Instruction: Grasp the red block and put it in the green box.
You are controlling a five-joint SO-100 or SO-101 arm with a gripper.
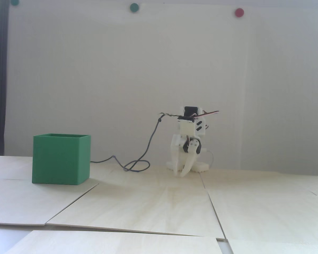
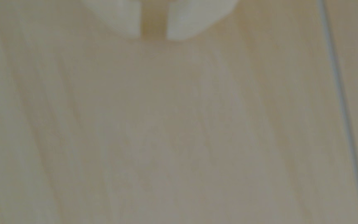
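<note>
Pale plywood sheets (image 1: 159, 201) cover the bench, seams between them; a grey cable (image 1: 137, 165) loops across the far part; two round green dots (image 1: 134, 7) and one red dot (image 1: 239, 12) sit on the white wall (image 1: 122, 79)

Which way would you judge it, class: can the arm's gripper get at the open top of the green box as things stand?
Probably yes. Nothing stands between the gripper, folded low at the arm's base, and the green box; only a loose cable lies on the boards. Whether the arm stretches that far cannot be told.
</note>
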